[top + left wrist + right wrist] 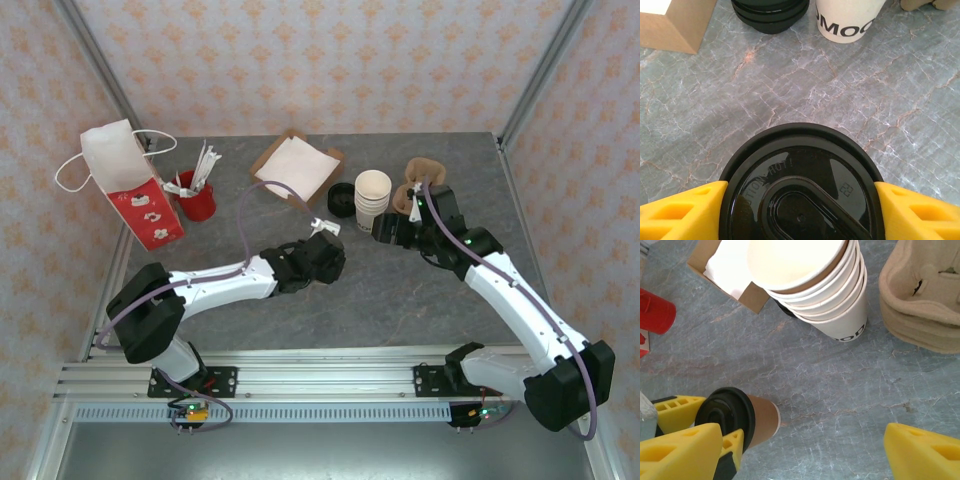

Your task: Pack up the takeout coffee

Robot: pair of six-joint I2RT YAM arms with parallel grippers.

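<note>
Two grippers: left gripper (800, 189) gripping, right gripper (802, 440) gaped wide.
Cup: brown paper cup with round black plastic lid (747, 417) sat between the left fingers.
Risk: grip looked lid-high; lid could pop, cup drop.

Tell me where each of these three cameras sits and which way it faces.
Top external: above and behind the bases, facing down on the table; left arm and right arm in view.
Left wrist: faces along the left gripper, over the takeout coffee toward the cup stack.
Right wrist: angled down past the right gripper at the table.
Shared: both wrist views catch the takeout coffee and cup stack.
</note>
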